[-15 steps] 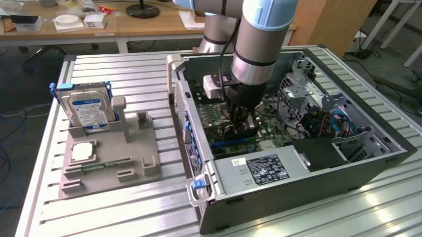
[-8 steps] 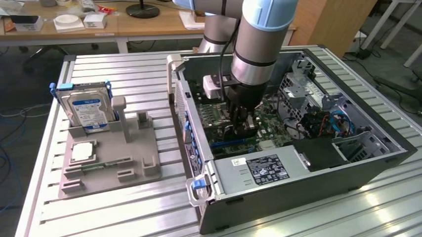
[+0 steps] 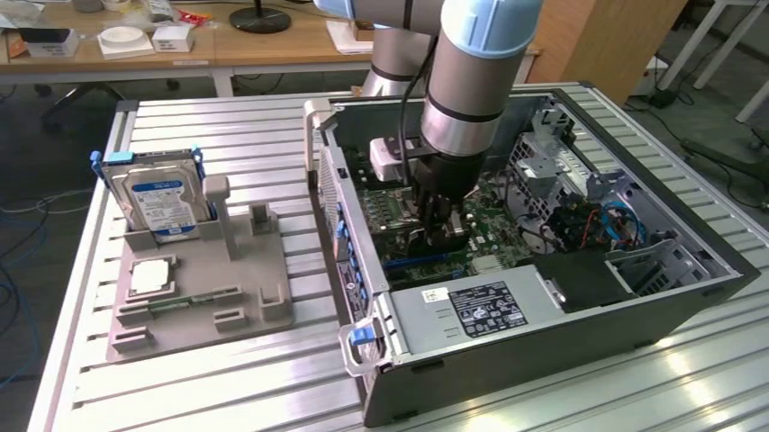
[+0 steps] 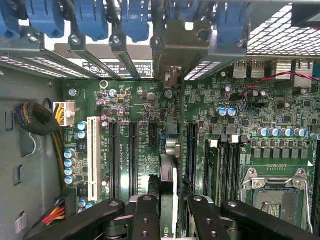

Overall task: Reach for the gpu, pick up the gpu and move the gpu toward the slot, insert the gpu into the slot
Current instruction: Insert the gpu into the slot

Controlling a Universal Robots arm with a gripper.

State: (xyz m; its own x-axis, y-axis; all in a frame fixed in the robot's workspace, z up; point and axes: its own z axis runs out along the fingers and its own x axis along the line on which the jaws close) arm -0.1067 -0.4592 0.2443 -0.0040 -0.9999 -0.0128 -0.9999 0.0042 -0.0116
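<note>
A: Where is the arm?

B: In the exterior view it reaches down into the open computer case (image 3: 673, 297), and the gripper (image 3: 435, 236) sits low over the green motherboard (image 3: 487, 220), left of the case's middle.

A: Is it carrying anything?

B: Yes. In the wrist view the 2 black fingers (image 4: 145, 215) stand narrow, closed on the gpu (image 4: 168, 172), which is seen edge-on between them as a thin upright card. Its metal end bracket (image 4: 172, 47) reaches up to the row of blue clips at the case's rear wall.

A: And the slot?

B: The card stands in line with the slot (image 4: 165, 145) on the motherboard, between 2 long black connectors (image 4: 133, 155) on one side and another black one (image 4: 191, 150) on the other. I cannot tell whether the card's edge is fully seated or only touching.

A: Anything else nearby?

B: The metal-framed processor socket (image 4: 275, 192) lies beside the gripper in the wrist view. In the exterior view, a gray fixture tray (image 3: 198, 306) on the table at the left holds a silver hard drive (image 3: 162, 202) standing upright, well apart from the case.
</note>
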